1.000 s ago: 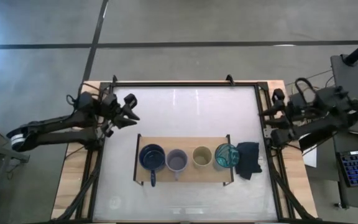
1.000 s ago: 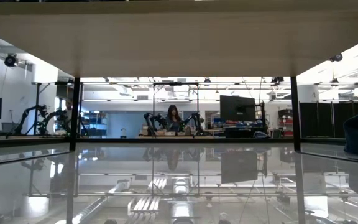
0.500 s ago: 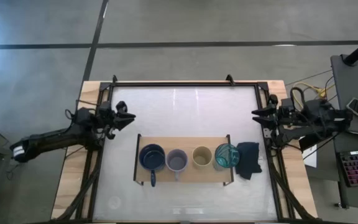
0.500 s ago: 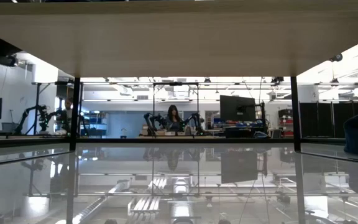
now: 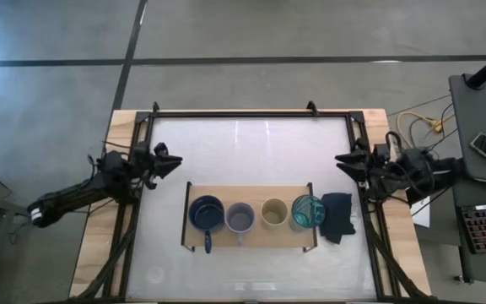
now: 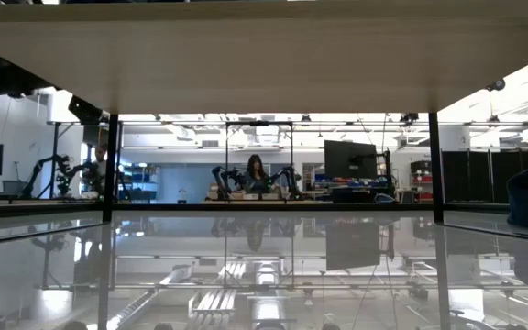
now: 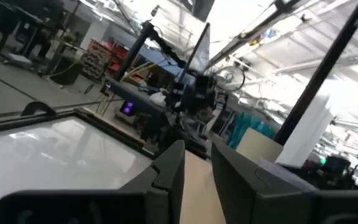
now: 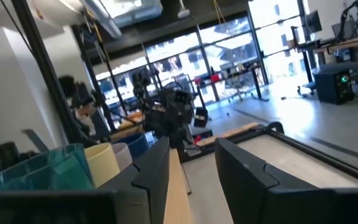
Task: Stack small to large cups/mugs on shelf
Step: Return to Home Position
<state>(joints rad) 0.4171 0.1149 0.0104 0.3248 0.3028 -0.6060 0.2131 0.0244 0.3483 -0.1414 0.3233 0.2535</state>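
Both arms are still moving, lowering at the desk's (image 5: 251,143) sides, left arm (image 5: 83,192) and right arm (image 5: 412,169) | left jaws and right jaws parted, empty | navy mug (image 5: 207,212), grey mug (image 5: 240,218), tan cup (image 5: 274,211), teal tumbler (image 5: 307,211) lined up on the shelf (image 5: 251,241) | stacking is still to be done.
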